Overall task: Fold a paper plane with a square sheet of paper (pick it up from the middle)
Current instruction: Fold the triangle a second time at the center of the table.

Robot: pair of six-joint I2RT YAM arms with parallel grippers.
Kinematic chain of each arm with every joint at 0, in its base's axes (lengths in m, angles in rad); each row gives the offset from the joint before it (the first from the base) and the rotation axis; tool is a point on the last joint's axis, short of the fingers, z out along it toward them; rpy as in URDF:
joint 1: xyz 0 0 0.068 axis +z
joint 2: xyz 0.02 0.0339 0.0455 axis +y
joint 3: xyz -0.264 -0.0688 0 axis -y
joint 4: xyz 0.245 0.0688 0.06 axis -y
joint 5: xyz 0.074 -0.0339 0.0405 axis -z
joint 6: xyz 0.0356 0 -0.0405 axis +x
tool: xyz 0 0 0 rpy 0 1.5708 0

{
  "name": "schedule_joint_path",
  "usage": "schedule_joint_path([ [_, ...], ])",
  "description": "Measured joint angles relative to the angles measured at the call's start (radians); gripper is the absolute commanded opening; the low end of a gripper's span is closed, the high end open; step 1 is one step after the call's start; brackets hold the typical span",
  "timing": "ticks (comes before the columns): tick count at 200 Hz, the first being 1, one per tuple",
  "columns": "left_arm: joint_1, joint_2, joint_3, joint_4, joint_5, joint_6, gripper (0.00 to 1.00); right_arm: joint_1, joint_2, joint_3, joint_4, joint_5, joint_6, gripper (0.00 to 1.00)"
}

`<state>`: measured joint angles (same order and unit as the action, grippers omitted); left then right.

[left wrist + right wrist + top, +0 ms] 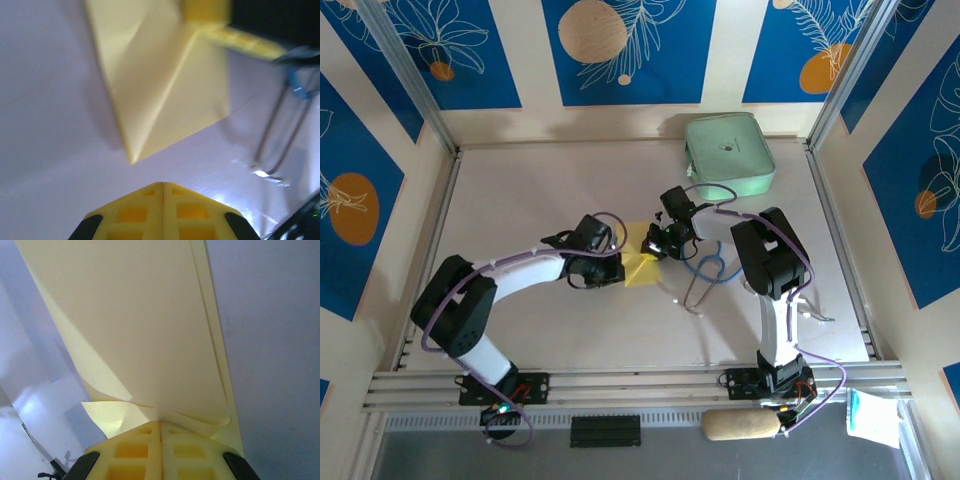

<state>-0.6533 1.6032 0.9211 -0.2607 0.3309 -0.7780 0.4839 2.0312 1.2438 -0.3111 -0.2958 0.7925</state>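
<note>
A pale surface (540, 190) fills the middle of the top view, boxed in by blue-and-white patterned walls (460, 50). Metal rails run along its left, right and lower edges. The left half and the lower middle lie bare, leaving free room there. A mint-green case (730, 152) sits against the upper right edge, right beside the right arm.

Near the centre, the yellow paper sheet (642, 268) lies partly folded between the two grippers. Just to its right is a stethoscope with blue tubing (708, 266) and metal ear tubes, which crowds that side.

The left gripper (617, 266) has its fingers pressed together on nothing. In the left wrist view their tips (163, 184) sit just short of the sheet's pointed corner, with a strip of surface between. That view also shows diagonal creases meeting at a centre fold, and a yellow finger of the other arm on the sheet at the upper right.

The right gripper (655, 243) is clamped on the sheet's edge. Its wrist view shows the layers buckling and curling where they enter the closed fingers (160, 423), and the sheet rising away toward the top of the frame.
</note>
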Motion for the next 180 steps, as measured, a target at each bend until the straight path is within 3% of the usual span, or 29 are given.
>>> schedule_joint_path([
  [76,0.0,0.183,0.084,0.081,-0.015,-0.044,0.0,0.0,0.0,0.001,0.0,-0.006,0.0,0.07],
  [140,0.0,0.204,0.059,0.074,-0.028,-0.048,0.0,0.0,-0.009,0.005,-0.004,-0.01,-0.02,0.08],
  [180,0.0,0.205,0.059,0.077,-0.028,-0.051,0.0,0.023,-0.093,-0.002,-0.008,0.008,-0.068,0.08],
])
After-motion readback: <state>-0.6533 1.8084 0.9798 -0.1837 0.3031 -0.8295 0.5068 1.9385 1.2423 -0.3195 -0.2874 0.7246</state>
